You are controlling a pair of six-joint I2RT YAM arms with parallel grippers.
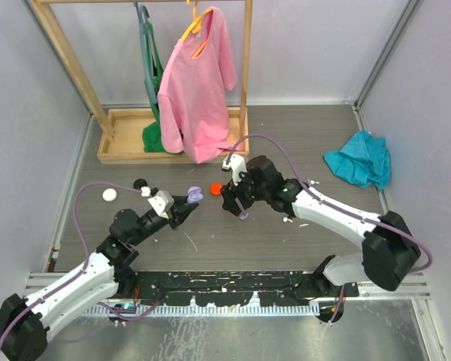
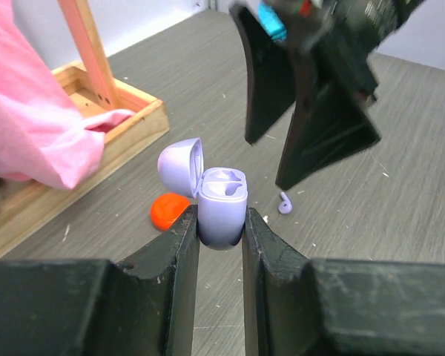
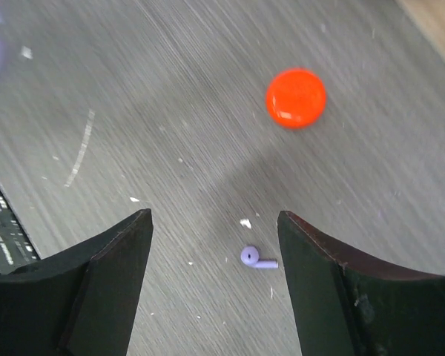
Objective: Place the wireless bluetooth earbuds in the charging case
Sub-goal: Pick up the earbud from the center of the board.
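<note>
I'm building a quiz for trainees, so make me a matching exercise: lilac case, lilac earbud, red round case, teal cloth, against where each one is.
Things: 1 lilac case; 2 lilac earbud; 3 red round case; 4 teal cloth.
Places: A on the table under the open right gripper; B crumpled at the table's far right; C clamped in the left gripper; D on the table between both grippers.
Pairs: 1-C, 2-A, 3-D, 4-B.
</note>
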